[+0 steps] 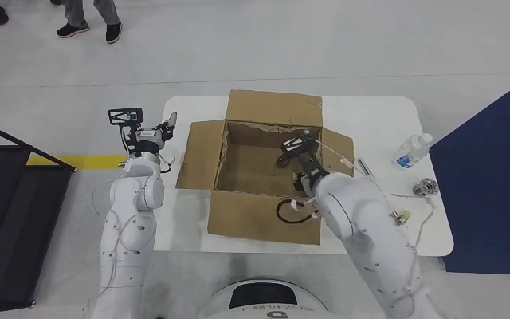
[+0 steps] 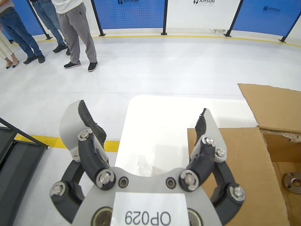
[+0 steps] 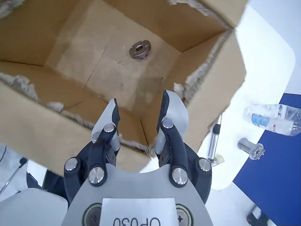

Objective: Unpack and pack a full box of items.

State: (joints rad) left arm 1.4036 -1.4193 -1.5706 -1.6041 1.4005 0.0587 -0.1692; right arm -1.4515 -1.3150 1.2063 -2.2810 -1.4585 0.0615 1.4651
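An open cardboard box (image 1: 239, 215) stands in the middle of the white table (image 1: 374, 116), its flaps folded out. On the box floor lies a round metal flange (image 3: 140, 50), also visible from the left wrist (image 2: 292, 182). My right gripper (image 3: 141, 105) hangs open above the box's right inner corner, nothing between its fingers; from the top it sits over the box's right side (image 1: 296, 151). My left gripper (image 2: 142, 114) is open and empty over the table's left edge, beside the box's left flap (image 2: 235, 165), and appears from above too (image 1: 169, 124).
Right of the box on the table lie a clear water bottle (image 1: 413, 150), a metal tube (image 3: 215, 137), a small metal knob (image 3: 251, 148) and another small part (image 1: 402, 215). A bit of clear plastic (image 2: 150, 168) lies under the left gripper. A dark rack (image 1: 24, 207) stands left of the table.
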